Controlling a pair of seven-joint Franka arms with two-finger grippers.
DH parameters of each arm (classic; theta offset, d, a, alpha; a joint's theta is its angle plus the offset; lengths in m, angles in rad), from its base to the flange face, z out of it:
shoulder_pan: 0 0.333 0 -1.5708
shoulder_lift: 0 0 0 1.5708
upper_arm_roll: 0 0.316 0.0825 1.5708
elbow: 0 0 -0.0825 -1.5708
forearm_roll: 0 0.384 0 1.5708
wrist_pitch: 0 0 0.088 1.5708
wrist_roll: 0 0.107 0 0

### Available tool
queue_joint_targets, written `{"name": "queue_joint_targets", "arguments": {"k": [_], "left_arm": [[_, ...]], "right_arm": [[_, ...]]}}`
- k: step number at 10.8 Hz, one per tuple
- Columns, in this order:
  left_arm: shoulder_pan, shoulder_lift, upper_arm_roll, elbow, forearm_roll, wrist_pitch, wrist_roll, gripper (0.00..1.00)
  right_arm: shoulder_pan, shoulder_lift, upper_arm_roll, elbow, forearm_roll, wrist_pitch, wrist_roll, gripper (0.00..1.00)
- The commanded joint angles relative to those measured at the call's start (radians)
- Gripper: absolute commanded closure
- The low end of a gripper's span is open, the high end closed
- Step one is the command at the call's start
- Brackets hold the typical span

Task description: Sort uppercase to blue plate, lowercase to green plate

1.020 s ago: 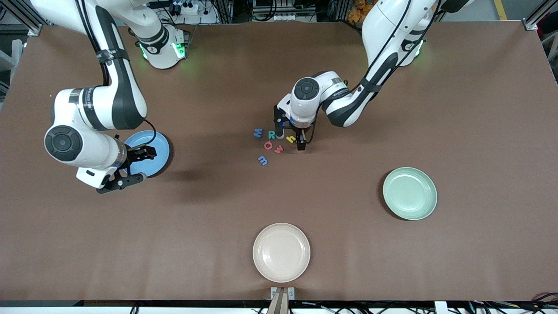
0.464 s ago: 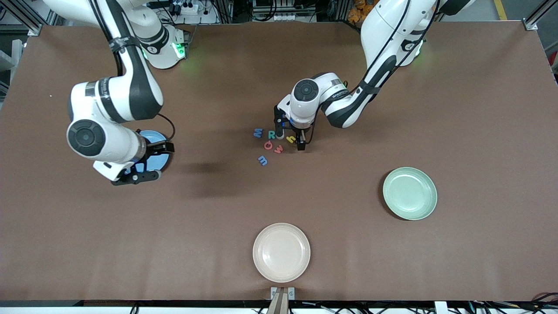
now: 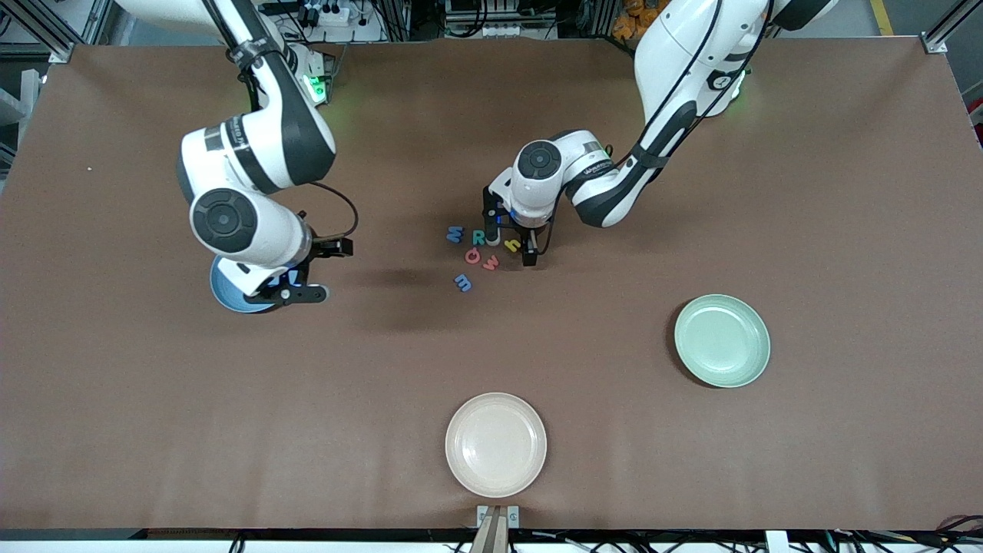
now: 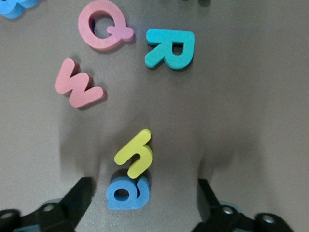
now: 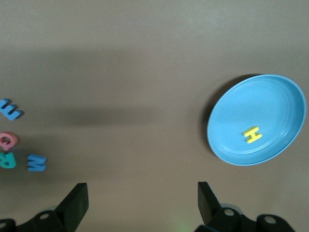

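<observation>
My left gripper point(image 3: 511, 247) is down among the letters, open, its fingers point(image 4: 77, 198) wide on either side of the blue a-like letter point(image 4: 128, 192). The yellow h point(image 4: 134, 153) touches that letter. Close by lie the red w point(image 4: 77, 89), red Q point(image 4: 104, 31) and teal R point(image 4: 171, 47). The blue W point(image 3: 455, 233) and blue m point(image 3: 463, 283) lie at the group's edge. My right gripper point(image 3: 322, 270) hangs open and empty beside the blue plate point(image 5: 241, 104), which holds the yellow H point(image 5: 252, 134). The green plate point(image 3: 722, 340) is empty.
A cream plate point(image 3: 496, 444) sits near the table's front edge, nearer the front camera than the letters. The right arm's wrist covers most of the blue plate point(image 3: 226, 296) in the front view. Bare brown table lies between the plates and the letters.
My right arm has swung from over the blue plate toward the letters in the middle of the table, gripper still open. My left gripper has stayed low over the blue a-like letter.
</observation>
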Motion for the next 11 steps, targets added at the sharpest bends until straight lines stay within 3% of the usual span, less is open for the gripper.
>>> {"name": "queue_joint_targets", "arguments": {"k": [1, 3, 6, 8, 11], "left_arm": [[0.004, 0.015, 0.002, 0.006, 0.044, 0.017, 0.003, 0.09], [0.006, 0.018, 0.004, 0.006, 0.047, 0.017, 0.003, 0.19], [0.009, 0.017, 0.004, 0.006, 0.047, 0.017, 0.008, 0.5], [0.006, 0.017, 0.01, 0.006, 0.047, 0.017, 0.005, 0.59], [0.007, 0.017, 0.018, 0.006, 0.05, 0.017, 0.009, 0.8]], "right_arm": [[-0.008, -0.016, 0.036, -0.003, 0.015, -0.005, 0.079, 0.0], [-0.011, -0.011, 0.033, -0.006, 0.132, -0.004, 0.092, 0.0], [-0.008, -0.008, 0.034, -0.006, 0.137, -0.006, 0.109, 0.0], [-0.008, -0.008, 0.034, -0.008, 0.137, -0.006, 0.113, 0.0], [0.004, -0.012, 0.038, -0.008, 0.132, -0.009, 0.121, 0.0]]}}
